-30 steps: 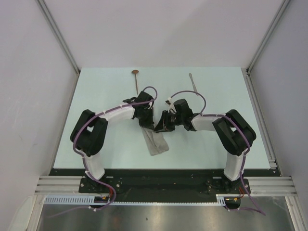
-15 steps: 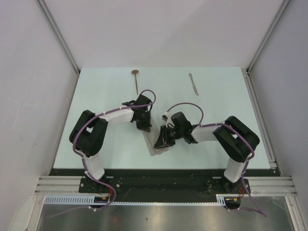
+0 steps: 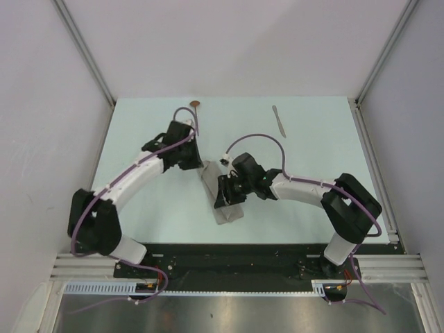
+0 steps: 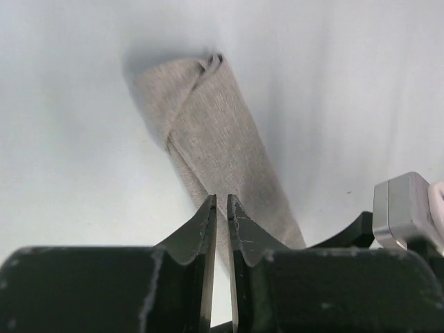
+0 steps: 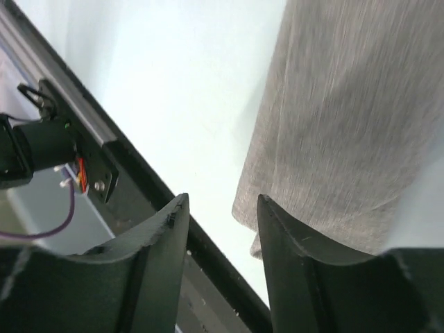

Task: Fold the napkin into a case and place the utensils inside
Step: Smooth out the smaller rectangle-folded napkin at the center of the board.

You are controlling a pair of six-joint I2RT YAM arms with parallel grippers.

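Grey-beige napkin (image 3: 229, 213) lies folded into a long narrow strip on the pale table (image 3: 312, 173), near the middle and towards the near edge. It runs at a slant from far left to near right, between the two arms. From the left wrist view its far end shows layered folds tucked over one another, so the folding looks largely done. Whether the strip has an open pocket I cannot tell.

Over the far end of the strip, the left gripper (image 4: 220, 201) has its jaws only a thin slit apart, and they seem to clamp nothing. Above the near end, the right gripper (image 5: 223, 199) has its jaws clearly parted over the edge of the cloth, gripping nothing.

Both utensils are well apart from the napkin at the far side of the table. The spoon (image 3: 195, 105) is to the left, its handle mostly in view beside the left gripper, and the knife (image 3: 279, 120) is to the right. Neither has been picked up.

By my judgement the case is made or close to it, and the second half is not yet begun: fetch each utensil and slide it inside
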